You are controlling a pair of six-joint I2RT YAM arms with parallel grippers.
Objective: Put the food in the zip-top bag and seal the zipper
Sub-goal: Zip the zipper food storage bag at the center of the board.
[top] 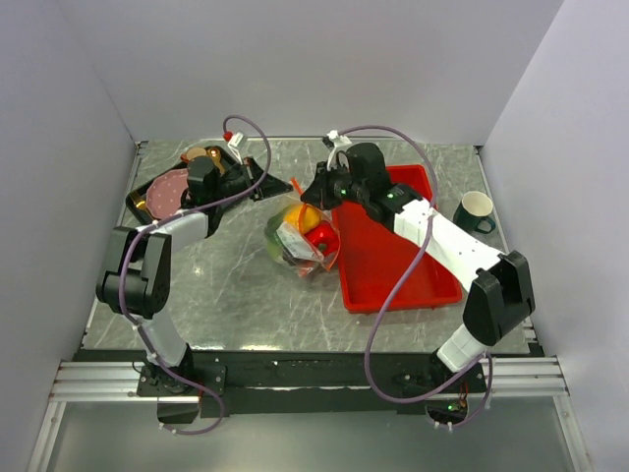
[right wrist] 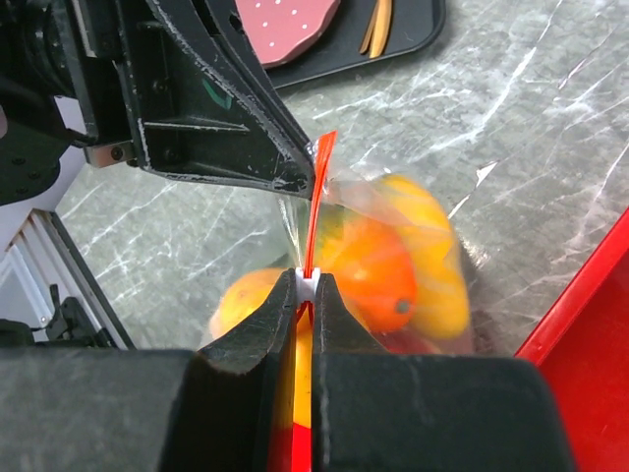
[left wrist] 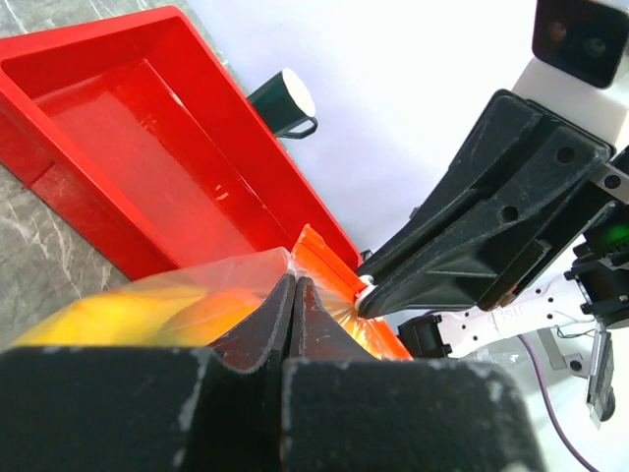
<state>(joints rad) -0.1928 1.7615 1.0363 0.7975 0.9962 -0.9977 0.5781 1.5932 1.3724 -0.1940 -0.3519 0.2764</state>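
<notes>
The clear zip-top bag hangs just above the table's middle. The food shows through the film: an orange, a yellow oval fruit and a red piece. The orange-red zipper runs taut between both grippers. My left gripper is shut on the bag's mouth corner, pinching film and strip. My right gripper is shut on the small white slider riding the zipper, a short way from the left gripper. In the top view the left gripper and right gripper nearly meet above the bag.
A red rectangular tray lies just right of the bag, under the right arm. A dark green cup stands at the far right. A black tray with a pink plate sits at the back left, under the left arm.
</notes>
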